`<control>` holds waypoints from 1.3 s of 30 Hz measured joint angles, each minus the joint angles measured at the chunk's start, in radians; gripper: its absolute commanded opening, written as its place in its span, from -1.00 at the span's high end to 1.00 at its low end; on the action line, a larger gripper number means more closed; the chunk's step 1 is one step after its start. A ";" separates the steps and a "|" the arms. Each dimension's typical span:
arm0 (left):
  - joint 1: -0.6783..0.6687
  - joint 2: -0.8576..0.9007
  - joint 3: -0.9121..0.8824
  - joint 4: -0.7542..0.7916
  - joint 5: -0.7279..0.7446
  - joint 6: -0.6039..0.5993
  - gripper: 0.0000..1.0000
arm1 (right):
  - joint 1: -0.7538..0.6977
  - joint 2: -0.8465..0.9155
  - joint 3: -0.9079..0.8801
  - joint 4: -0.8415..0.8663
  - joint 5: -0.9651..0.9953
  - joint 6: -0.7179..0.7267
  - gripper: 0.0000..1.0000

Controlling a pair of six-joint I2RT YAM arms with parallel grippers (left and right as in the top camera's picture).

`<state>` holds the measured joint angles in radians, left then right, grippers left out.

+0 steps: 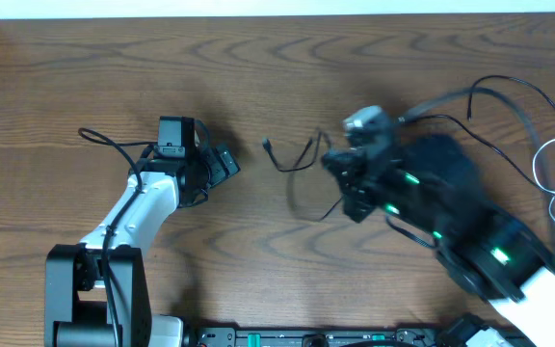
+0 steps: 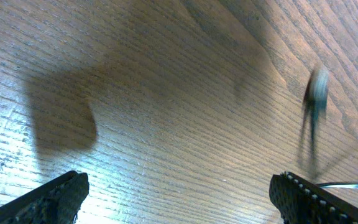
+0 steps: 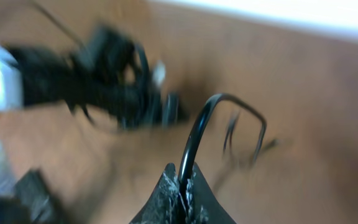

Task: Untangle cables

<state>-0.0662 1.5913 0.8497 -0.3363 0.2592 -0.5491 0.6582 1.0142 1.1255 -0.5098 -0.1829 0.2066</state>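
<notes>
Right wrist, black cable (image 3: 196,134) pinched in tool (image 3: 182,186)

right arm (image 1: 412,183) motion-blurred overhead, white cable (image 1: 538,166) cut off at right edge, black cable (image 3: 194,137) far end smeared

Bright even light; right wrist view motion-blurred; soft shadow on table (image 2: 166,155)

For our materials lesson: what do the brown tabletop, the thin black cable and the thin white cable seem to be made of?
The brown tabletop looks like wood or wood-look laminate, low sheen, with swirling grain. The thin black cable seems plastic- or rubber-sheathed, smooth, bending in an arch. The thin white cable likely has similar sheathing; it lies in loose loops, finish too small to judge.
</notes>
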 measured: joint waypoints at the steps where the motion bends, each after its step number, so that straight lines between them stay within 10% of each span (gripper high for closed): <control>1: 0.000 0.000 0.000 0.000 0.000 0.000 -0.97 | 0.000 -0.028 0.004 0.021 0.018 -0.015 0.97; 20: 0.000 0.000 0.000 0.000 0.000 0.000 -0.96 | 0.000 -0.317 0.021 0.295 0.388 -0.179 0.97; 39: 0.000 0.000 0.000 -0.001 -0.002 0.000 -0.96 | -0.257 0.140 0.020 0.676 0.540 -0.236 0.98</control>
<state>-0.0662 1.5913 0.8497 -0.3374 0.2573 -0.5491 0.4007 1.1542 1.1454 0.1665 0.3573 -0.0292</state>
